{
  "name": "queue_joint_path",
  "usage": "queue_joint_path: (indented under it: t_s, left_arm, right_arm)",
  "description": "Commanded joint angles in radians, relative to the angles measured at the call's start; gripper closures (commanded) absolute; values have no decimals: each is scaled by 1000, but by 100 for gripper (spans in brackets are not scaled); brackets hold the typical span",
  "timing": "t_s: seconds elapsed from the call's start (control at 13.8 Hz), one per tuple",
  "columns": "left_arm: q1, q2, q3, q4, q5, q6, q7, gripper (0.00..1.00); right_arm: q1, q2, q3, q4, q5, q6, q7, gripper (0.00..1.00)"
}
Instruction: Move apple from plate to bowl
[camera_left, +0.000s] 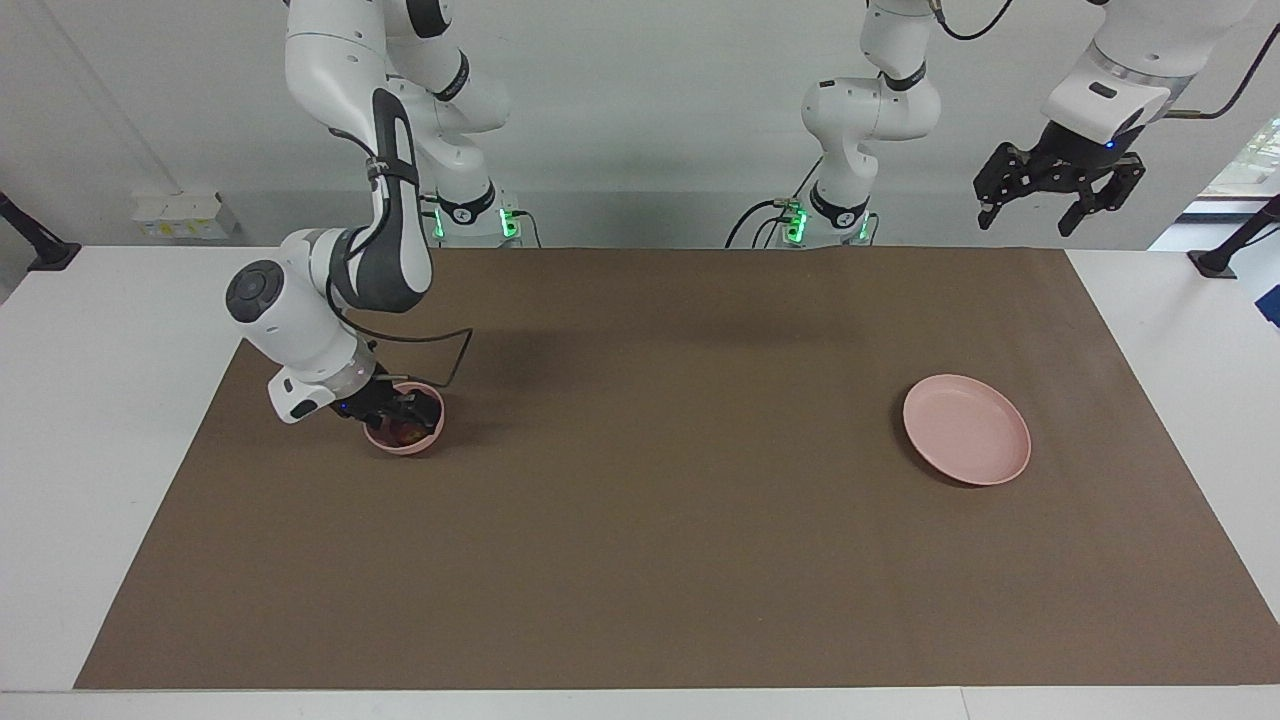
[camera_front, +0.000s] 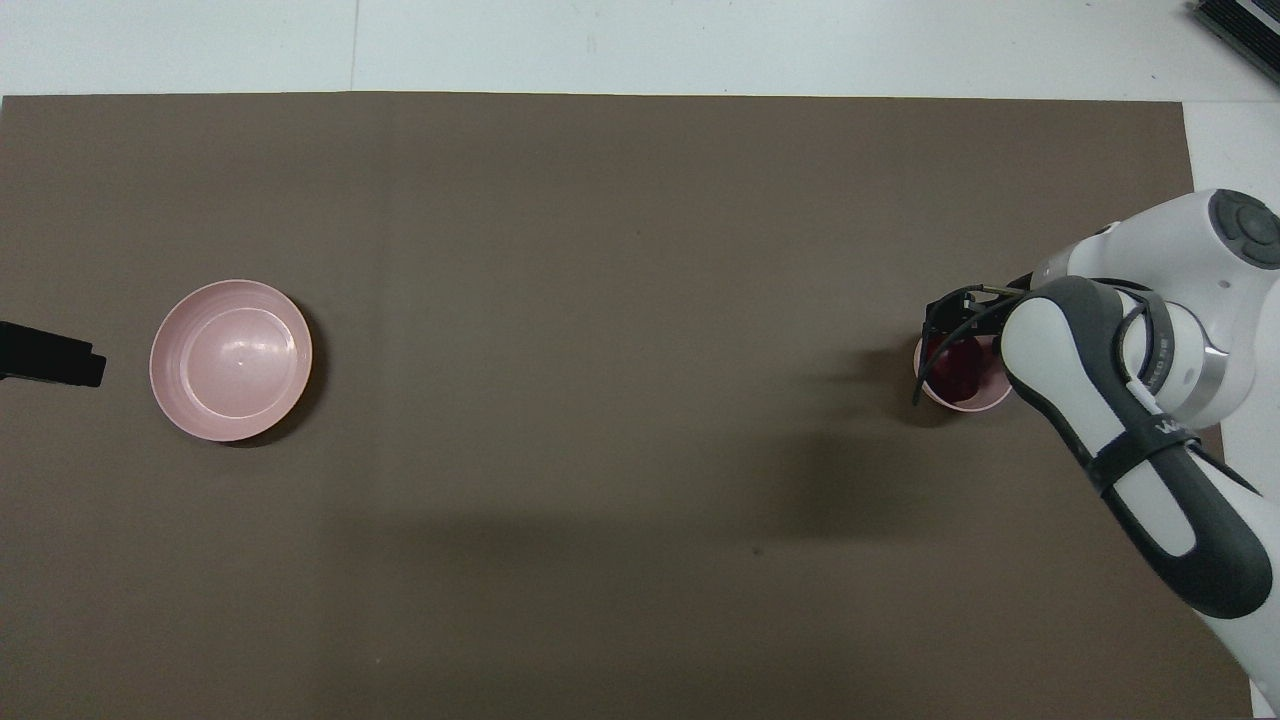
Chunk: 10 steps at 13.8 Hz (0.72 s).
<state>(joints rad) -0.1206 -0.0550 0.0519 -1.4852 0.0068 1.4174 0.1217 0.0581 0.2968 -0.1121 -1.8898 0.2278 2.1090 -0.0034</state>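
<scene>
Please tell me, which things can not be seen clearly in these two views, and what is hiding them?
- Apple in the bowl: half covered by the right gripper in both views, so whether they touch is unclear.
- Bowl rim toward the right arm: hidden in the overhead view by that arm.
- Left gripper: cut off by the frame edge in the overhead view; it waits raised, over the table's edge.
- Plate: fully visible, nothing on it.
</scene>
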Motion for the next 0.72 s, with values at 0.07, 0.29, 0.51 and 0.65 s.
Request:
queue_joint_path:
  t_s: [0.07,0.29,0.51,0.65]
  left_arm:
    - [6,-16,2,-18,-11,20,21,0]
    - [7,-17,3,-20,-11,12,19,0]
    - [7,-17,3,-20,-11,12,19,0]
    - [6,-17,2,-18,-11,15,18,0]
  right_arm:
    - [-1,-39,11,92,-108,-101,31,0]
    - [2,-115,11,95,-171,-107,28,0]
    - [2,-238,11,118,-231,-209,26,0]
    - [-1,-278,14,216,-237,-367,25,0]
